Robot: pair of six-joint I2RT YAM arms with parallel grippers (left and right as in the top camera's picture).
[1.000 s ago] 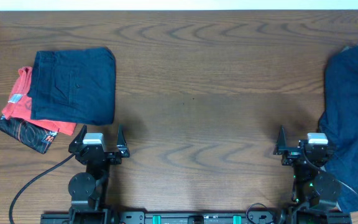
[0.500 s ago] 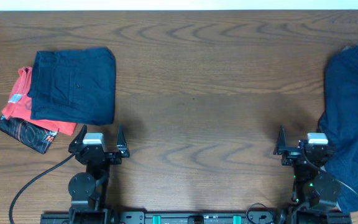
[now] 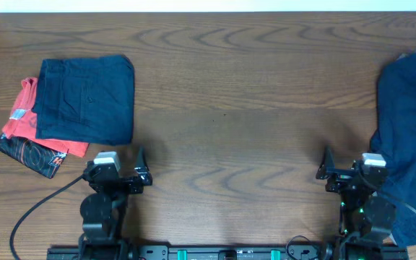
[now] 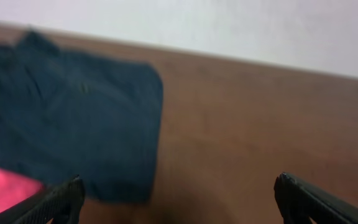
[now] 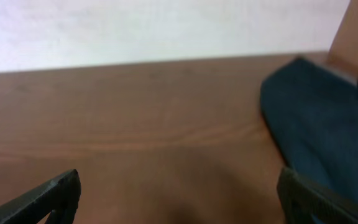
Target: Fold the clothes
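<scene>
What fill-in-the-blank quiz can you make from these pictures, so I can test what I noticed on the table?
1. The red garment lies partly ____ the folded navy garment.
2. The unfolded blue garment lies on the ____ arm's side of the table.
3. The left pincer and the right pincer both stand ____, holding nothing.

Missing words: under; right; open.

Wooden table point(image 3: 237, 87), white wall point(image 4: 241, 28) behind
</scene>
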